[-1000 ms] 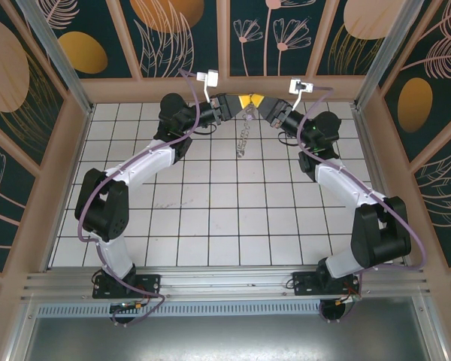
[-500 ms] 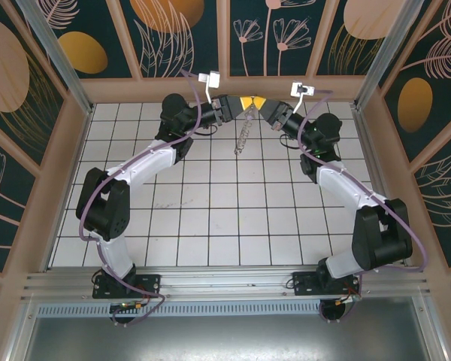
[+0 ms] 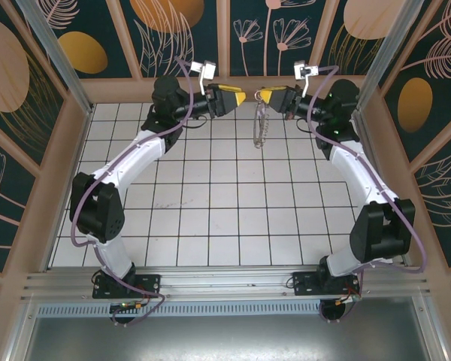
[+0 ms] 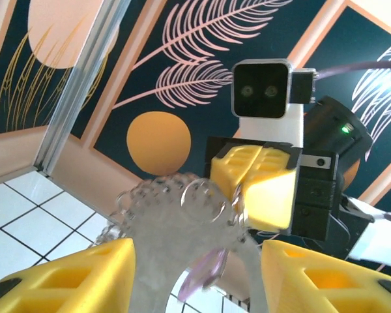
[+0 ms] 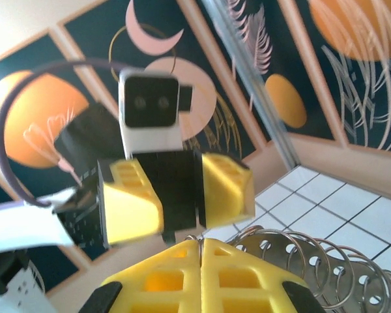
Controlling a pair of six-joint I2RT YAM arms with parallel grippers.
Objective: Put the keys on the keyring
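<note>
The keyring (image 3: 261, 126) hangs in the air over the far tiles, and my right gripper (image 3: 267, 95) is shut on its top. In the right wrist view the shut gripper (image 5: 201, 249) pinches the thin wire, and the ring's (image 5: 313, 261) fringe of small loops and metal pieces spreads to the right. My left gripper (image 3: 235, 98) stands open just left of it, facing the right one. Up close and blurred in the left wrist view, the keyring (image 4: 163, 215) sits between the open left gripper (image 4: 199, 261) fingers. The key's lilac tag (image 4: 205, 274) dangles under the rim, touching neither finger.
White tiled floor (image 3: 210, 203) lies below both raised arms. The wooden back wall (image 3: 225, 89) stands right behind the grippers, with side walls left (image 3: 60, 158) and right (image 3: 395, 158). An aluminium rail (image 3: 225, 282) carries the arm bases at the near edge.
My left gripper has opened and drawn back to the left, letting go. The right gripper has closed on the keyring, lifted and shifted right with it hanging below.
</note>
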